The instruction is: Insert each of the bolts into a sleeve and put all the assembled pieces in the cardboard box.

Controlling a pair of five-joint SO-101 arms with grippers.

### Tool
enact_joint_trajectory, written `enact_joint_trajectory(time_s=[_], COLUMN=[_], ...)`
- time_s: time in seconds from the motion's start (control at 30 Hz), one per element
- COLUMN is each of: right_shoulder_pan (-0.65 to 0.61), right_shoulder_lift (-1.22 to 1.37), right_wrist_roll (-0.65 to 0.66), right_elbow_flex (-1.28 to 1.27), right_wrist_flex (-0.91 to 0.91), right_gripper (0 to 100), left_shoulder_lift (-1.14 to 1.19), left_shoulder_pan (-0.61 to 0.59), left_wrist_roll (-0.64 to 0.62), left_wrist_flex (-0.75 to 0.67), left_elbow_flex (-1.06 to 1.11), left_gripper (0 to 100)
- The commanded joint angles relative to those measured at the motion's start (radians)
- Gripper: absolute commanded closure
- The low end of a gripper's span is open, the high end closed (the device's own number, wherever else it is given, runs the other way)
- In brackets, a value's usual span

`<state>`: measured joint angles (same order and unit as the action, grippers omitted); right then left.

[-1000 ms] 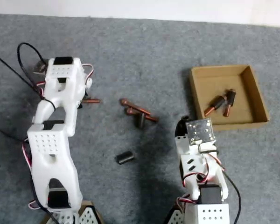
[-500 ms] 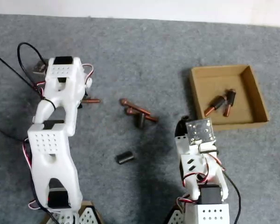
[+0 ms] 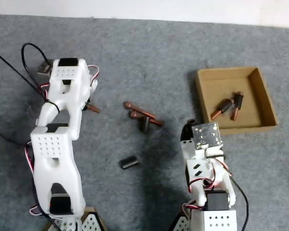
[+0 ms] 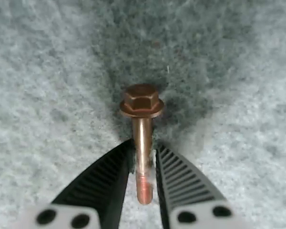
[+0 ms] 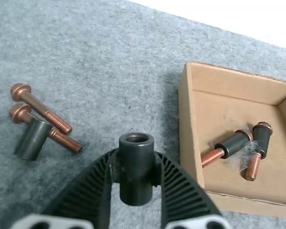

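The bolt [image 4: 142, 119] is pinched at mid-shank by the left claw [image 4: 143, 145]. Its hex head points away from the wrist and its threaded tip lies back between the fingers. From above it sits at about 9 o'clock from the loose parts at desk centre and looks slightly tilted. I cannot tell whether it is clear of the desk [image 3: 149, 53].

The right claw [image 5: 136, 160] is clamped on a dark sleeve [image 5: 135, 167], held upright with its open bore facing up. It sits near the box [image 3: 226, 70], which lies at roughly 2 o'clock from it. Two assembled pieces [image 3: 223, 108] are already in the box, touching or nearly so.

Two more bolts [image 3: 139, 110] lie side by side at centre with a sleeve [image 3: 145, 124] against them. Another sleeve [image 3: 129, 162] lies alone at about 7 o'clock from that cluster.

The step in hand looks like mating the held bolt with the held sleeve. The thread must enter first, so the left wrist likely needs to turn until the tip faces the bore, not the head. Little tip shows beyond the grip, so the axes should line up closely before closing in. The sleeve is best kept steady while the bolt comes to it slowly. A skewed entry could jam the thread on the rim or twist the bolt in the fingers.
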<state>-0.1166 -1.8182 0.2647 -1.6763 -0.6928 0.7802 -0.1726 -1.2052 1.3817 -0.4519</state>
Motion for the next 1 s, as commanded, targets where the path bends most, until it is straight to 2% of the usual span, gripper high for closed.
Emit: enact_joint_trajectory(time_s=[0.0,0.33,0.6,0.83,0.97], right_shoulder_pan=[0.010,0.010,0.008,0.008,0.008], right_shoulder_lift=[-0.019,-0.019,-0.019,-0.019,-0.019], right_wrist_roll=[0.009,0.009,0.009,0.009,0.009], right_elbow_flex=[-0.108,-0.108,-0.107,-0.107,-0.107], right_wrist_flex=[0.035,0.035,0.035,0.035,0.035], right_gripper=[99.4,99.4,99.4,99.4,99.4], left_shoulder_lift=[0.005,-0.001,0.007,0.008,0.008], left_shoulder_pan=[-0.024,-0.027,-0.062,-0.054,-0.045], left_wrist_roll=[-0.003,-0.002,-0.002,0.002,0.068], left_wrist_flex=[0.018,0.068,0.138,0.138,0.138], left_elbow_flex=[0.002,-0.012,-0.116,-0.113,-0.111], left_gripper=[100,100,100,100,100])
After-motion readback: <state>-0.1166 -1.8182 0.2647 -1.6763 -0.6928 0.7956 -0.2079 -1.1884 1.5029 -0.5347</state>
